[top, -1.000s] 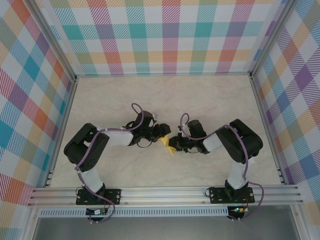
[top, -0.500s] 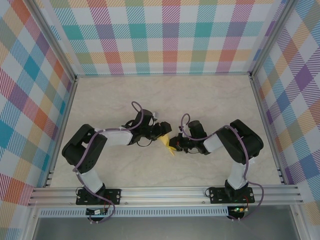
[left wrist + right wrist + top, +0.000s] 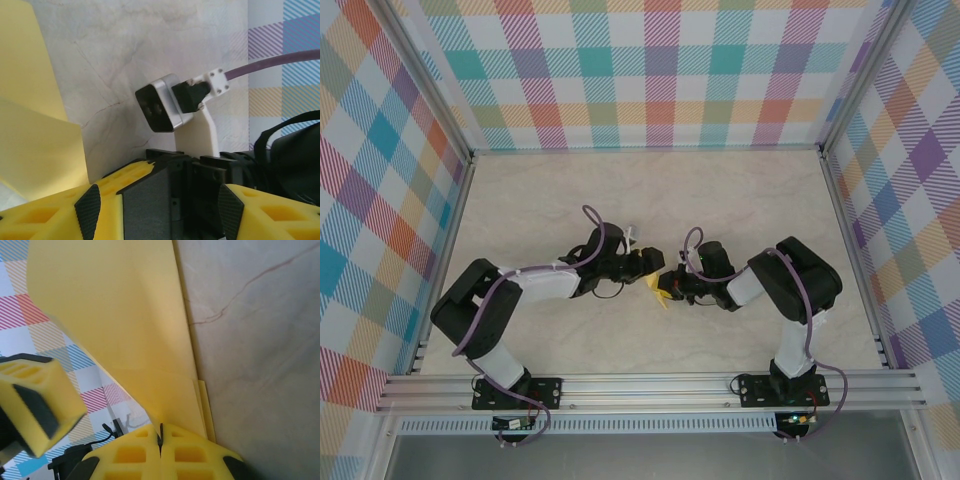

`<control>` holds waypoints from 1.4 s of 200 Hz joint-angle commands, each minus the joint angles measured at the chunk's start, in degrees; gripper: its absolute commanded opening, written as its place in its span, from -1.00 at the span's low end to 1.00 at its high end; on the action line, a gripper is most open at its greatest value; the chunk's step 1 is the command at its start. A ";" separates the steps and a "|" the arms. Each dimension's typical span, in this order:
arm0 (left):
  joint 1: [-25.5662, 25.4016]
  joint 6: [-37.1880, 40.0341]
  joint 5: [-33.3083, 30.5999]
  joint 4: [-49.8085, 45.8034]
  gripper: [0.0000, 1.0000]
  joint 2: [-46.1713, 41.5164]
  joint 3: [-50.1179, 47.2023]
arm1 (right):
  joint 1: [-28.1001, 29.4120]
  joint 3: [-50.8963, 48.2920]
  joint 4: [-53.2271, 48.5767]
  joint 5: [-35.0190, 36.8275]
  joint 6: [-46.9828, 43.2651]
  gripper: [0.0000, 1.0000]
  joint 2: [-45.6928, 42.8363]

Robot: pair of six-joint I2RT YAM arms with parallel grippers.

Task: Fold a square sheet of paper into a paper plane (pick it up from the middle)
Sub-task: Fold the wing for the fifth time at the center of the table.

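Yellow thin folded paper sheet [image 3: 125,330] sits pinched in my right gripper [image 3: 161,440]; left gripper [image 3: 157,207] gapes; I judge more folds remain.

The top external camera sits high above and behind the arm bases, tilted down and forward. It is far enough off to take in the whole pale marbled worktop [image 3: 740,200] up to the checked pastel back wall [image 3: 650,80]. The left wrist camera rides very close behind the left end effector [image 3: 157,212], looking along its yellow fingers towards the silver-and-black camera block [image 3: 162,102] on the right wrist. The right wrist camera, equally close behind the right end effector [image 3: 161,440], faces back at the left one. All three views share the thin yellow sheet of paper [image 3: 125,330] and the worktop around it.
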 commanded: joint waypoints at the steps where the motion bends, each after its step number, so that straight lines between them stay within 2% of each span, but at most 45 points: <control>1: -0.36 1.76 1.17 2.11 0.31 2.10 1.51 | -0.20 -1.38 -0.69 0.47 1.65 -0.98 2.42; 56: -0.39 2.30 -0.25 3.46 0.31 7.45 4.04 | -0.19 -1.66 -0.53 0.51 1.87 -0.97 2.23; 100: -0.37 3.07 -1.30 -0.68 0.29 10.39 5.86 | -0.22 -1.68 -3.63 1.32 0.11 -0.92 1.56; 140: -0.37 3.66 -0.86 -0.35 0.28 12.70 5.27 | -0.22 -0.81 -9.86 2.83 -3.74 -0.86 -1.08; 180: -0.37 3.64 0.05 -1.50 0.27 13.49 5.66 | -0.13 0.65 -21.27 4.44 -9.30 -0.76 -5.90; 233: -0.39 3.80 -0.45 -3.38 0.26 13.49 5.76 | 0.75 2.01 -27.53 2.13 -13.52 -0.67 -8.01; 265: -0.37 3.93 -0.07 -3.90 0.26 13.84 6.26 | 0.92 2.26 -31.87 4.20 -15.51 -0.67 -8.16; 280: -0.37 3.89 0.08 -4.18 0.26 13.87 6.39 | 1.19 2.87 -35.95 6.61 -17.54 -0.74 -8.72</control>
